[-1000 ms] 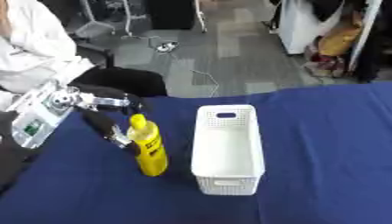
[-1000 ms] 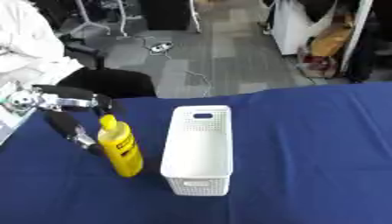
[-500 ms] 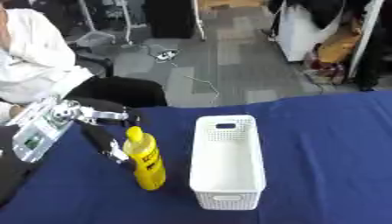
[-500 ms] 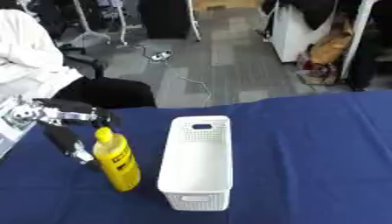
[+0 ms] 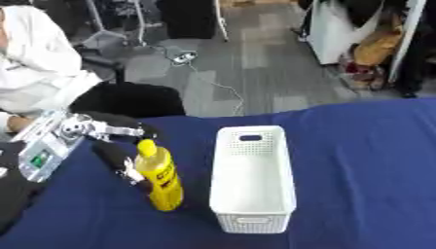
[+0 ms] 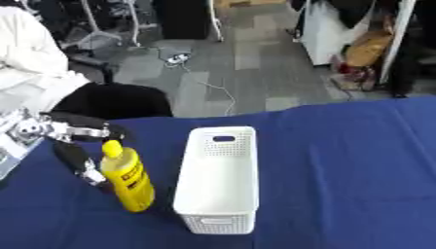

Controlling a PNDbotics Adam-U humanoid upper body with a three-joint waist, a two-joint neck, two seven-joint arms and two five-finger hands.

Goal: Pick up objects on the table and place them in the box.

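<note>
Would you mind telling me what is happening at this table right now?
The robot's left hand is at a yellow bottle standing upright on the blue table, the open hand just to the left of it. The white box beside the bottle holds nothing visible. The right hand is out of view.

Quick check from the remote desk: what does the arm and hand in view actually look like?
Only the left arm shows. Its forearm is a pale silver-grey block with a small green panel and round metal joint hardware at the wrist. The left hand is black, with slim dark fingers and pale metal bits showing. No cables are distinguishable.
</note>
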